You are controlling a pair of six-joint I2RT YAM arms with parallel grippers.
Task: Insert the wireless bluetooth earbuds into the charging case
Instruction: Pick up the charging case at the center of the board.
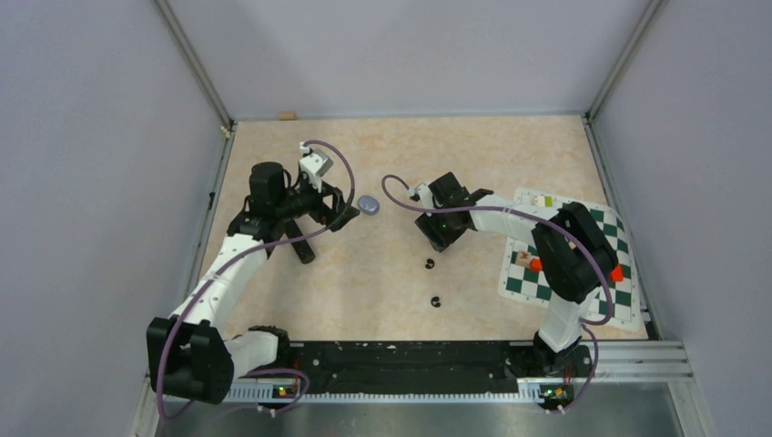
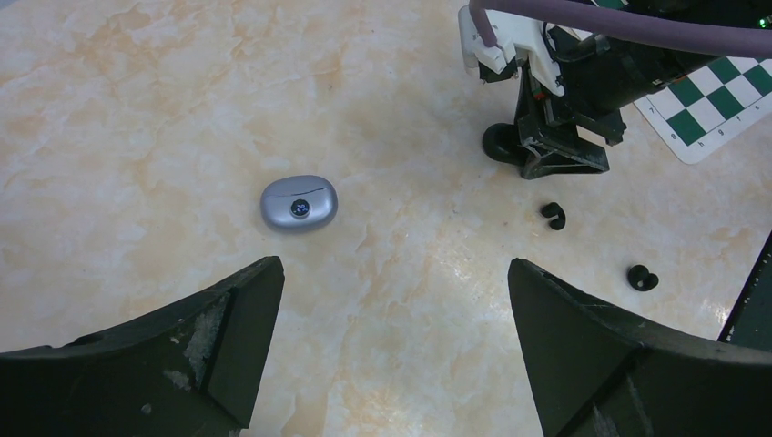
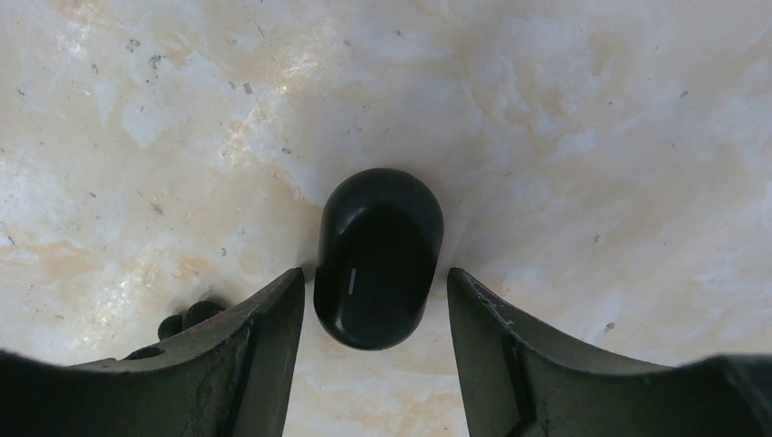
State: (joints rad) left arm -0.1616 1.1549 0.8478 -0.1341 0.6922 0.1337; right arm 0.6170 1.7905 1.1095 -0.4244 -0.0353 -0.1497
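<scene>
Narrowly parted, the right gripper (image 3: 374,273) straddles the black case (image 3: 378,232), contact unclear; the left gripper (image 2: 393,266) gapes wide, holding nothing.

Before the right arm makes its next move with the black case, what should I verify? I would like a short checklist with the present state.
1. Black case between the fingers of the right gripper: ok, centred.
2. Firm contact on the case: cannot tell; both fingers sit very close to it.
3. Case lid open for earbuds: not ok, it looks closed.
4. Two black earbuds free on the table: ok, both lie loose.
5. Left gripper clear of the right one: ok, open, holding nothing, facing the silver case.
</scene>
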